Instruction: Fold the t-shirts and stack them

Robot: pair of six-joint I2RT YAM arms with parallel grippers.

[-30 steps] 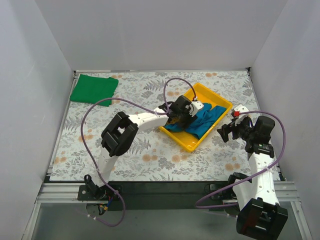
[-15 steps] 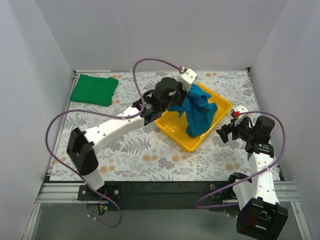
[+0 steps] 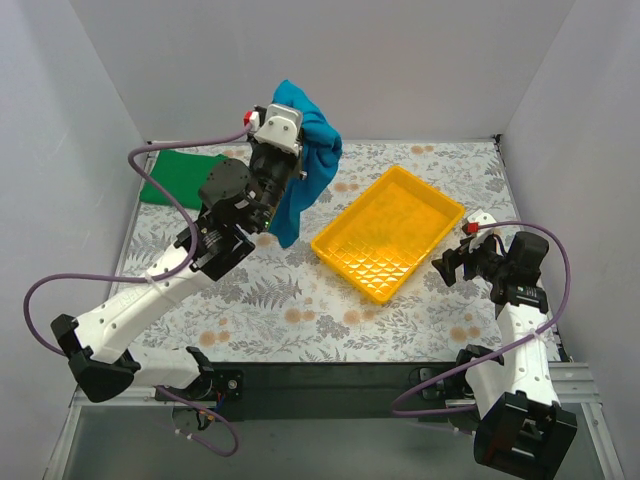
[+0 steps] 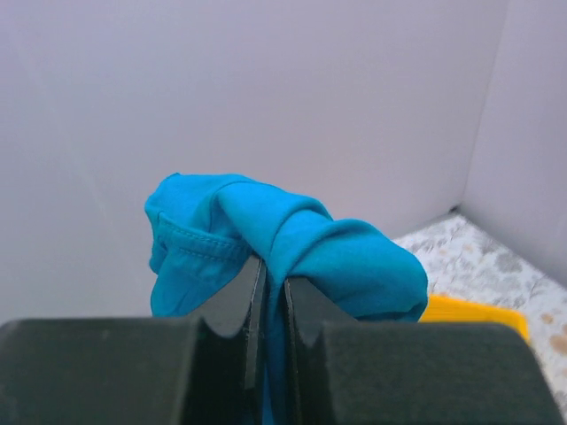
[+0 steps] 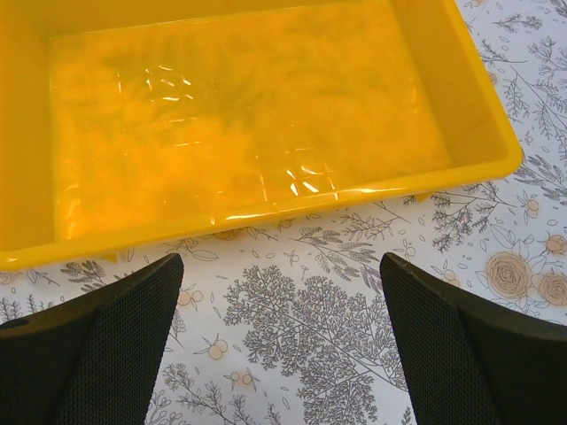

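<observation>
Between the nearly closed jaws of the left claw (image 4: 273, 297), a bunched fold of the teal-blue t-shirt (image 4: 292, 239) is pinched, a detail only the left wrist view gives. From above, that claw (image 3: 298, 128) sits raised high over the far left of the desk (image 3: 300, 310). The shirt (image 3: 298, 195) hangs down from it, left of the yellow tray (image 3: 345, 270); whether its lower end touches the desk is unclear. Only the overhead view shows the green t-shirt (image 3: 185, 178), folded flat at the far left corner. Right of the tray, the right claw (image 3: 450, 262) hovers low. Its wrist view shows it (image 5: 279, 341) spread wide, gripping nothing, facing the tray's (image 5: 266, 133) near wall.
</observation>
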